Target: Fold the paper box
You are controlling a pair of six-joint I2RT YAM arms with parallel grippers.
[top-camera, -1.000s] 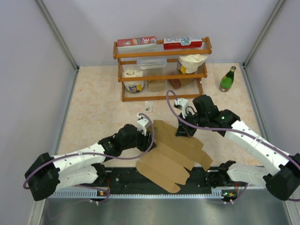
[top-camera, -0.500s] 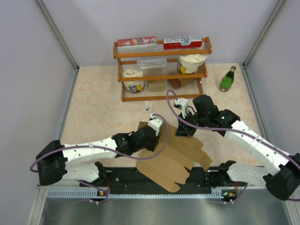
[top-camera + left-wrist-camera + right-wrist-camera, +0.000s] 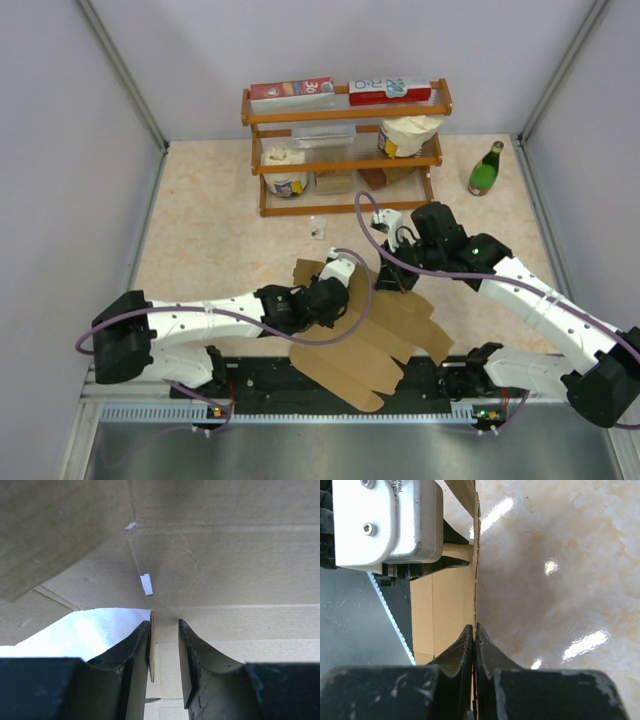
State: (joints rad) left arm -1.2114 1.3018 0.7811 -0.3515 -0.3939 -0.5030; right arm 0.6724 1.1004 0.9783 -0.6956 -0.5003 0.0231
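Cardboard first: the paper box lies as an unfolded blank by the near edge of the table, about midway along it, with its far part raised off the surface. My right pincer is clamped tight on the blank's far edge; in the wrist view the thin sheet runs straight in between the closed fingers. I judge this hold is there to anchor the sheet and prop a panel up, so a crease has something to bend against. My left pincer reaches in over the far left part of the blank. Its jaws are narrow but not closed: a flap's edge stands between them, against one finger and clear of the other. That placement looks like lining up on the flap before pinching it to turn it along its score line.
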